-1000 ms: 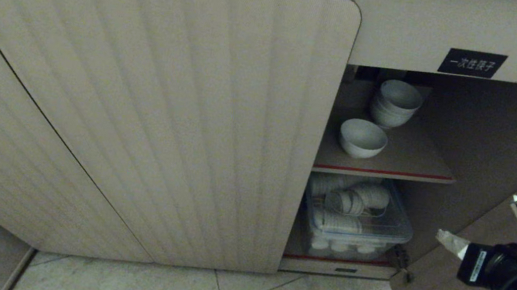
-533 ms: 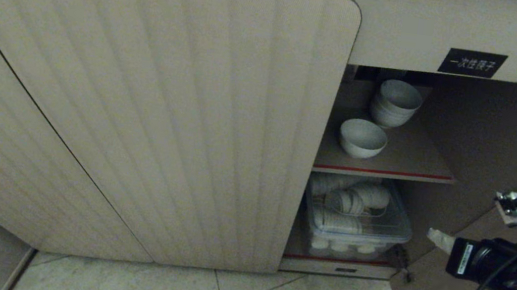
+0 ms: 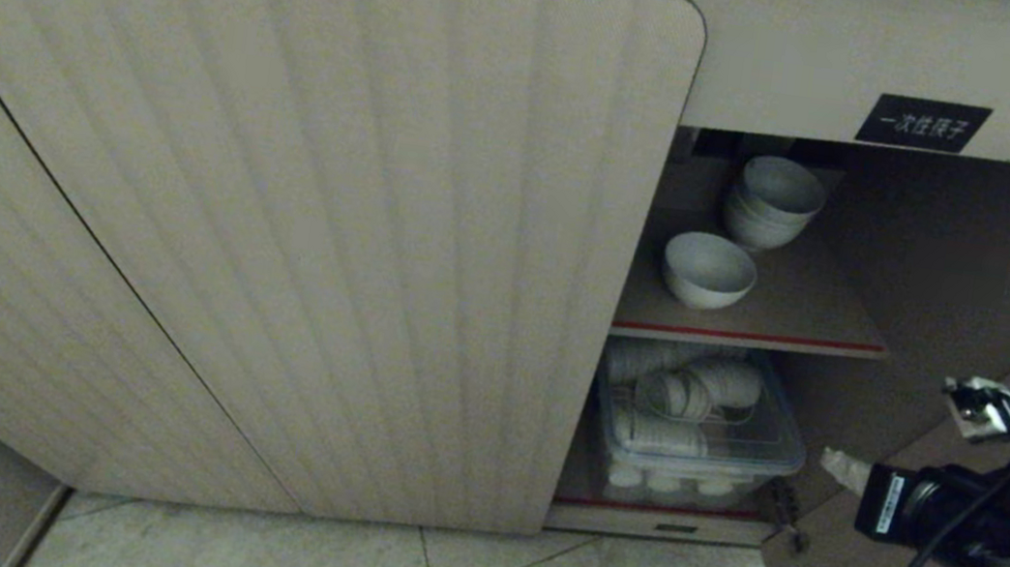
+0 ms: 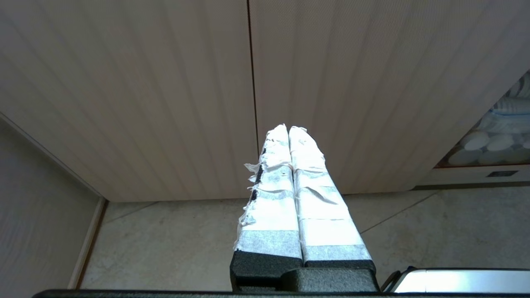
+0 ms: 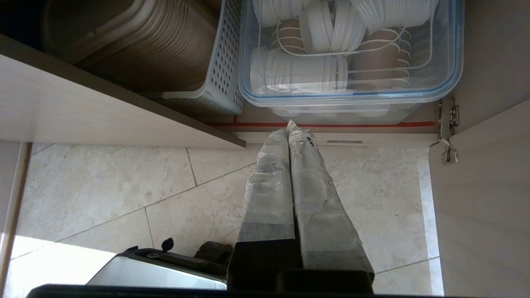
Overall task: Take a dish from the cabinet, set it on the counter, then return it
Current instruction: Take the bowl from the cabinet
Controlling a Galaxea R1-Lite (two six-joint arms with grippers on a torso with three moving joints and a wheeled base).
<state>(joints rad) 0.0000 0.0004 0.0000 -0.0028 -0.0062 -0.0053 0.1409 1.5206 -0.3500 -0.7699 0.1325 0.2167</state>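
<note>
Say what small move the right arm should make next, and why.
Probably open the right claw and raise it toward the upper shelf. Its fingers are pressed shut and empty, level with the clear bin below, while the single bowl sits untouched on the shelf in front of the stack.

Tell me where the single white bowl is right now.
In the head view, the bowl sits on the cabinet's upper shelf, right of the closed door, just in front of the bowl stack.
</note>
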